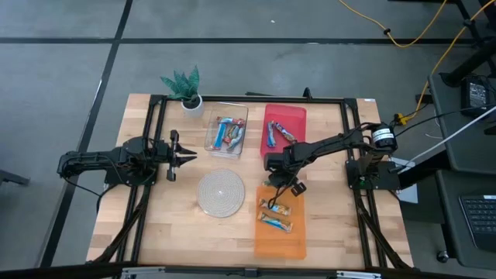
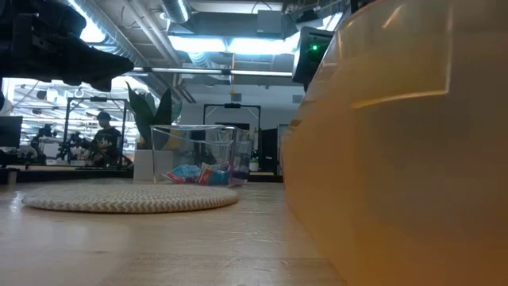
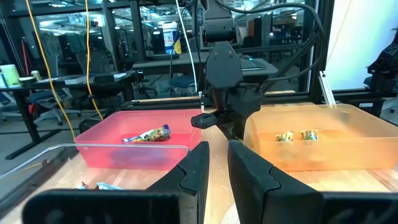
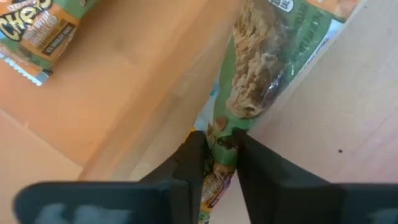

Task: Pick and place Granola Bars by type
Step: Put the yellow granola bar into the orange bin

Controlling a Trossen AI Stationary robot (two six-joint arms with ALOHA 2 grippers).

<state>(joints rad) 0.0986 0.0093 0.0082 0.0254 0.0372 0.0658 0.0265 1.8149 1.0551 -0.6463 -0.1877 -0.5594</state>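
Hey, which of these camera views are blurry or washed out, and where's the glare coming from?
Low view: the translucent orange plastic bin fills the right side, soft and out of focus; ceiling lights glare overhead. Right wrist view: the green-wrapped granola bar pinched in the right end effector sits very close and slightly blurred. Left wrist view: a bright white panel washes out one corner. High view: evenly lit.

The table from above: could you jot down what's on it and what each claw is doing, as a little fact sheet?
Right claw: shut on a green-wrapped granola bar at the orange bin's far rim
Left claw: waiting beside the woven mat, holding nothing
Orange bin: two bars inside
Red bin: two bars
Clear bin: several bars
Potted plant: far corner
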